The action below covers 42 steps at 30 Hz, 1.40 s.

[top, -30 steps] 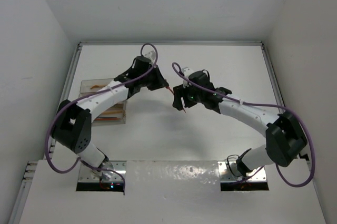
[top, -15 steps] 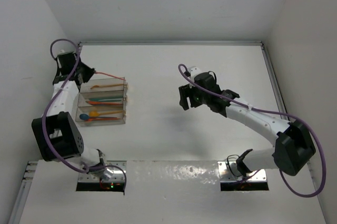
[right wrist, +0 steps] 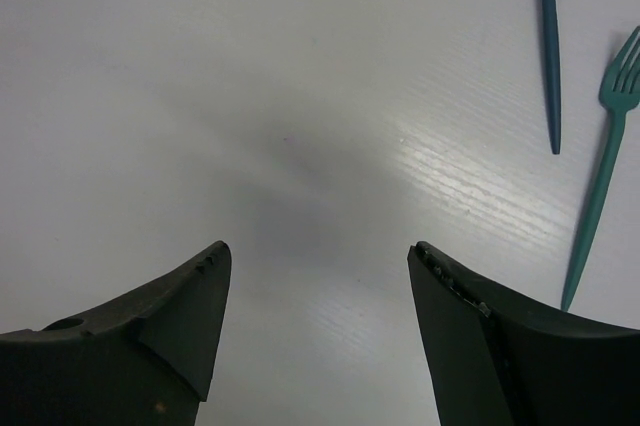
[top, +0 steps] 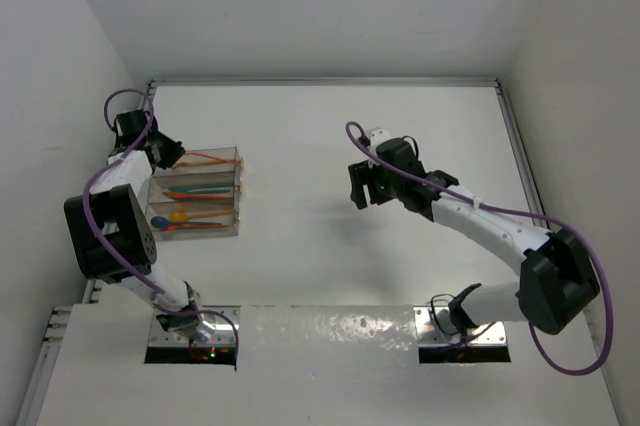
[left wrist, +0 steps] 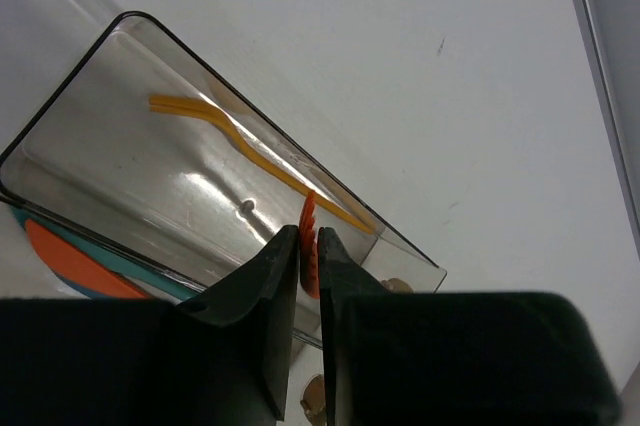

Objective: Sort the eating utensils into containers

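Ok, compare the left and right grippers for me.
The left gripper is shut on an orange utensil; the right gripper is open and empty. The left gripper hangs above a clear bin; the right gripper hangs over the tabletop, with a teal fork lying nearby. Both point downward.

- Hidden between the left gripper [left wrist: 308,242] fingers: one end of an orange utensil [left wrist: 308,214].
- Cut off at the top edge: dark teal utensil [right wrist: 549,56], kind unclear.

Wide-open jaws hang over a white table [right wrist: 200,96], a teal fork [right wrist: 600,176] and darker utensil [right wrist: 549,46] at right.
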Tool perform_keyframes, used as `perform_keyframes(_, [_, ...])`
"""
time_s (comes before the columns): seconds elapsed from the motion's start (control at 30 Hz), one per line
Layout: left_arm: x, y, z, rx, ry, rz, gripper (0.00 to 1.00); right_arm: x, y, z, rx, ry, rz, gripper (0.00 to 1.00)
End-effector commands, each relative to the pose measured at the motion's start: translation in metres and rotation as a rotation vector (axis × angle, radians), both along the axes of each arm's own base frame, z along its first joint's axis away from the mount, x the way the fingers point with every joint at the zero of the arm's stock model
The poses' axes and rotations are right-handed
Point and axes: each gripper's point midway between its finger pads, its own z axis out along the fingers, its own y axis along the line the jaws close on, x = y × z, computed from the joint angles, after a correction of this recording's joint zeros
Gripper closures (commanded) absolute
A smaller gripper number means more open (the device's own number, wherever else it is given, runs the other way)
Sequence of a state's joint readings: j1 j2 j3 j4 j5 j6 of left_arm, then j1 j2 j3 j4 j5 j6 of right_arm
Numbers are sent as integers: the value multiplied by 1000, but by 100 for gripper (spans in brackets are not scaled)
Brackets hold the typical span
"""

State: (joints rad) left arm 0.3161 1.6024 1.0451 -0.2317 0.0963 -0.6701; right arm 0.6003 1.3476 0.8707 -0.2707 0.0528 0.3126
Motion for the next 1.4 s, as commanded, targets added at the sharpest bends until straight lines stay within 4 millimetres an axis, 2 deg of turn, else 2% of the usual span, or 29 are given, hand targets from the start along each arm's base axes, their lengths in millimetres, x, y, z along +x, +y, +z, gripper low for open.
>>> perform_keyframes(0.0, [11,6,10,13,-58,14,87,10,-14,3,-6,-28,-42,29])
perform_keyframes(0.03, [11,6,9,14,-56,16,81,12,-16,2,-7,-26,-50,30])
perform_keyframes(0.1, [12,7,10,15,-59,14,78,18,-29,-4,-24,-8,-83,31])
perform_keyframes(0.27, [10,10,9,36,-44,20,77,32,-61,-8,-55,0,-164,34])
perform_keyframes(0.37, [9,12,5,37,-32,26,77,36,-71,-9,-74,2,-191,34])
perform_keyframes(0.53, [8,1,9,10,-49,-10,75,43,-92,-17,-141,14,-248,35])
perform_keyframes(0.63, [7,-14,20,10,-75,-50,71,46,-113,-27,-156,61,-290,39])
perform_keyframes(0.67, [8,-29,29,17,-94,-87,69,49,-123,-30,-147,72,-317,41])
perform_keyframes(0.73, [8,-47,37,37,-101,-132,62,50,-126,-37,-134,97,-310,43])
perform_keyframes(0.77, [10,-71,48,51,-122,-189,59,51,-130,-44,-146,117,-317,45])
perform_keyframes(0.8, [8,-81,50,72,-116,-220,54,54,-133,-45,-161,120,-320,45])
perform_keyframes(0.83, [7,-92,54,82,-123,-247,51,55,-134,-49,-167,136,-317,46])
perform_keyframes(0.87, [6,-114,61,86,-137,-303,48,54,-136,-54,-177,158,-313,47])
perform_keyframes(0.9, [3,-122,64,88,-139,-332,43,58,-136,-62,-188,181,-309,47])
perform_keyframes(0.97, [-5,-155,68,86,-140,-423,37,59,-136,-77,-198,223,-296,49])
perform_keyframes(1.03, [-15,-179,73,97,-141,-500,33,66,-133,-80,-186,228,-281,52])
perform_keyframes(1.23, [-42,-222,77,104,-145,-673,27,82,-137,-103,-209,274,-286,55])
perform_keyframes(1.37, [-58,-241,77,84,-157,-746,26,88,-143,-116,-232,303,-289,57])
